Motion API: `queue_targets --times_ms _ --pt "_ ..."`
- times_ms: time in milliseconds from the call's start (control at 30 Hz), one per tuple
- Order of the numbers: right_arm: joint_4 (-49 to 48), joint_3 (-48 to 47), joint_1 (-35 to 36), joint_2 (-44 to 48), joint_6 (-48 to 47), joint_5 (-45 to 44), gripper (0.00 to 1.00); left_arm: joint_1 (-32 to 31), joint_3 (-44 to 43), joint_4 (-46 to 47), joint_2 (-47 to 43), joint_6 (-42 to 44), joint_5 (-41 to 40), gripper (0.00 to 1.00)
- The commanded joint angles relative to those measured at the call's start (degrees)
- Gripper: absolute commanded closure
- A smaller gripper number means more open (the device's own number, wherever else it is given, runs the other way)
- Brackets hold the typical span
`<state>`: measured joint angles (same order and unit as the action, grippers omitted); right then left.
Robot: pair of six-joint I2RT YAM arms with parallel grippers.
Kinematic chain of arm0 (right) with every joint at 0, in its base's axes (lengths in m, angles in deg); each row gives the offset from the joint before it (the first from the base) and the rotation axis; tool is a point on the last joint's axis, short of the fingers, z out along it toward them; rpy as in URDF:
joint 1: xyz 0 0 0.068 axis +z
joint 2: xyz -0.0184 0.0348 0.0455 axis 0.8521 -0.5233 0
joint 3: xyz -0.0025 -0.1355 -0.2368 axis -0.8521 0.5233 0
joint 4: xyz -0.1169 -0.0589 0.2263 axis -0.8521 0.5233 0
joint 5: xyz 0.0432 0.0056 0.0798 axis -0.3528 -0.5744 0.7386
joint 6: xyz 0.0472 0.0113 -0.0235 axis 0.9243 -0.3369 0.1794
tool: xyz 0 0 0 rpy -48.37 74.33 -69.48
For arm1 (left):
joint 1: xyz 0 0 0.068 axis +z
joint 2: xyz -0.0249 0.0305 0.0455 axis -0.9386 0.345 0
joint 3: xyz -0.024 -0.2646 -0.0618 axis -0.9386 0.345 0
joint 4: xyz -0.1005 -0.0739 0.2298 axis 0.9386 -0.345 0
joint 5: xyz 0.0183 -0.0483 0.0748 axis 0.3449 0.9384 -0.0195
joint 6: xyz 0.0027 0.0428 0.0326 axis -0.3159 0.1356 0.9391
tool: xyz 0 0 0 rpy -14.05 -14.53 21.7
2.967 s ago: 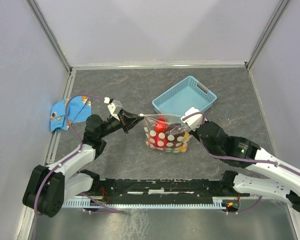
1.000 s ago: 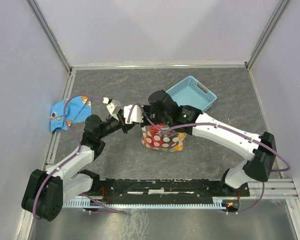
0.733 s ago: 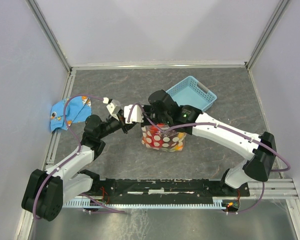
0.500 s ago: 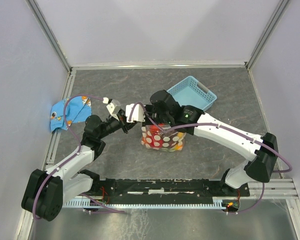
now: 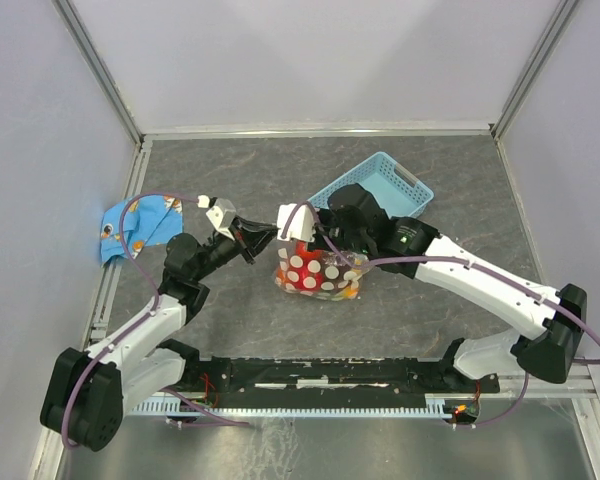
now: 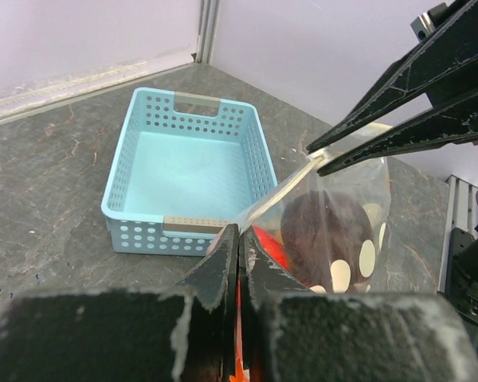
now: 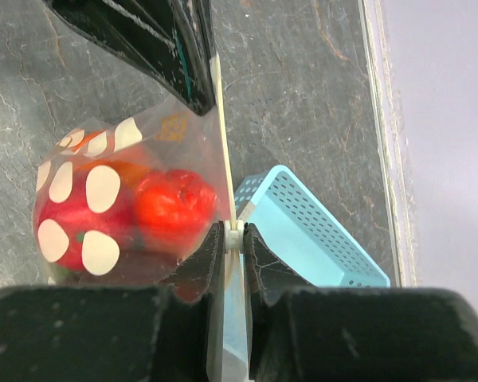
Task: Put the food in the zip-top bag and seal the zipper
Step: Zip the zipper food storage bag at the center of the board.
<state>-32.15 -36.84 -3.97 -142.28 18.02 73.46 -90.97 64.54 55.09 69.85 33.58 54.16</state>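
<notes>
While both claws hold the zipper [image 6: 280,193], the seal is judged unfinished, so the risks come first.

Far left of the blue basket [image 5: 406,173], well apart from it, lies a blue patterned cloth [image 5: 130,225]; it plays no part.

Left gripper [image 6: 239,239]: clenched on the zipper end farthest from the basket, no gap between the fingers.

Zip-top bag [image 5: 315,272]: hangs from the grippers above the table just beside the basket's near-left corner, mouth edge drawn up into a straight line. The food is inside it, away from the basket's bare floor: a red piece [image 7: 171,203] and a dark maroon piece [image 6: 323,231] show through the plastic.

Right gripper [image 7: 233,237]: pinched on the same strip, partway along, close to the left gripper.

Possible failures:
- The thin strip slips from either pinch if the arms draw it tighter, and the bag sags.
- Only the spots under the fingers get pressed, leaving the stretch between them open.
- The full bag rolls against the basket's wall if one end is let go.

No brand, label or lettering is readable; only white dots on the bag and a printed pattern on the cloth.
</notes>
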Motion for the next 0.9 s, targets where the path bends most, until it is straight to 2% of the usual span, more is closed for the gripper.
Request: queue_targets --times_ms 0,867 --pt "1.1 0.3 -0.9 4.0 1.9 -4.6 0.93 0.3 0.2 1.0 -1.9 3.2 -6.0 0.97" --pt "3.2 9.5 -0.9 16.2 9.6 -12.6 0.95 0.3 0.0 -8.1 -7.2 3.5 -30.8 0.97"
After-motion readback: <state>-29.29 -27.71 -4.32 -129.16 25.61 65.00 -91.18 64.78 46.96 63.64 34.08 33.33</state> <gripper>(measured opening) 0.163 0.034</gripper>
